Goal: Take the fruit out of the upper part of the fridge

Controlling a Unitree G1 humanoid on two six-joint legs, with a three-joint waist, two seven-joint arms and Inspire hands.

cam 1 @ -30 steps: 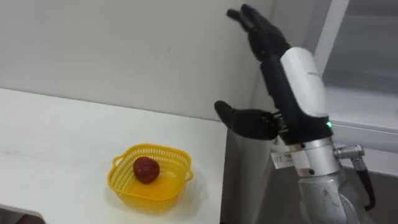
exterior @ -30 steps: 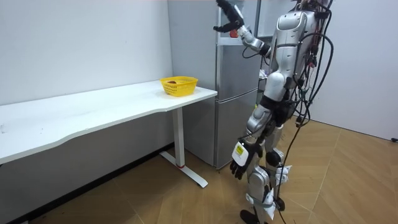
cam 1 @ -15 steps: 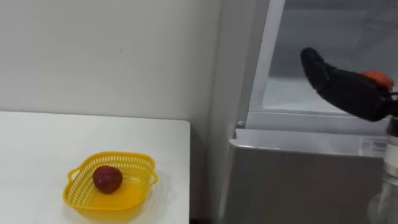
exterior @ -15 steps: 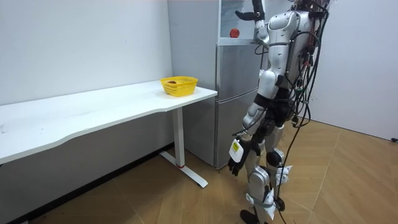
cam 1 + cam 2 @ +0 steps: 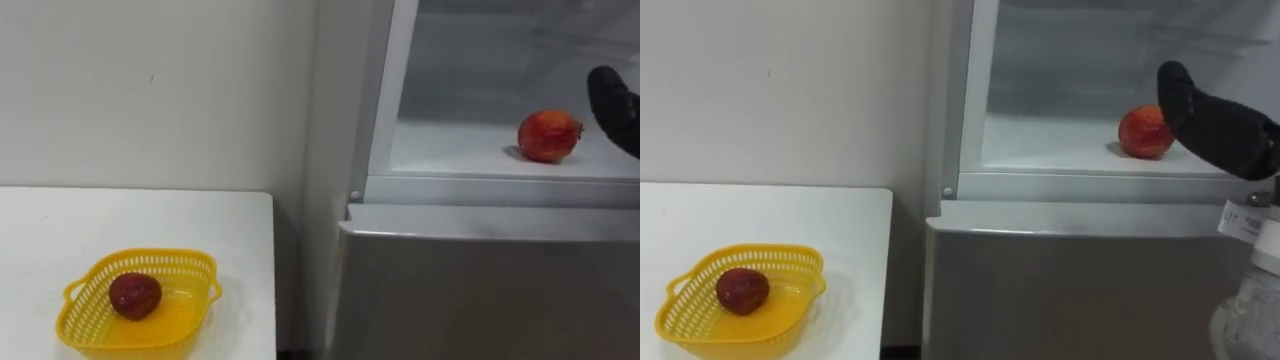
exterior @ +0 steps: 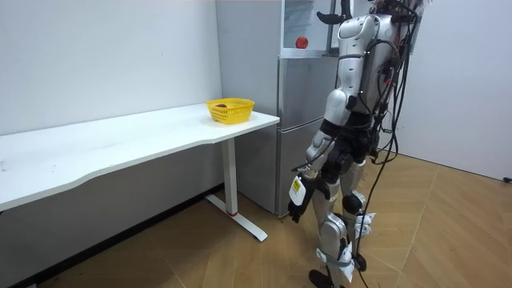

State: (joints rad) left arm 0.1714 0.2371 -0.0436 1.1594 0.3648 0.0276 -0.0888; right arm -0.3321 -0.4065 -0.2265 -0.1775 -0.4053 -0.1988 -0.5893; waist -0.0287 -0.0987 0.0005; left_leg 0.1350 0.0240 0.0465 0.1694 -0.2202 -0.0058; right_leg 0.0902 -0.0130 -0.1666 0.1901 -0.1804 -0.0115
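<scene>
A red round fruit (image 5: 548, 135) lies on the white shelf (image 5: 470, 160) of the fridge's open upper compartment; the room view shows the fruit (image 6: 302, 42) as a small red dot. My right hand (image 5: 1215, 125) is raised in front of that compartment, just right of the fruit (image 5: 1145, 131), with its fingers stretched out and nothing in them; it does not touch the fruit. In the left eye view, the right hand (image 5: 615, 105) is at the edge. My left hand (image 6: 295, 198) hangs relaxed by my thigh. I stand close in front of the fridge.
The grey lower fridge door (image 5: 480, 290) is closed below the shelf. To the left, a white table (image 5: 60, 220) carries a yellow basket (image 5: 140, 258) holding a dark red fruit (image 5: 134, 295). A white wall rises behind the table.
My view has swung right from the table toward the fridge. My right hand has gone from high by the wall to in front of the upper compartment, and the fruit it half covered now shows.
</scene>
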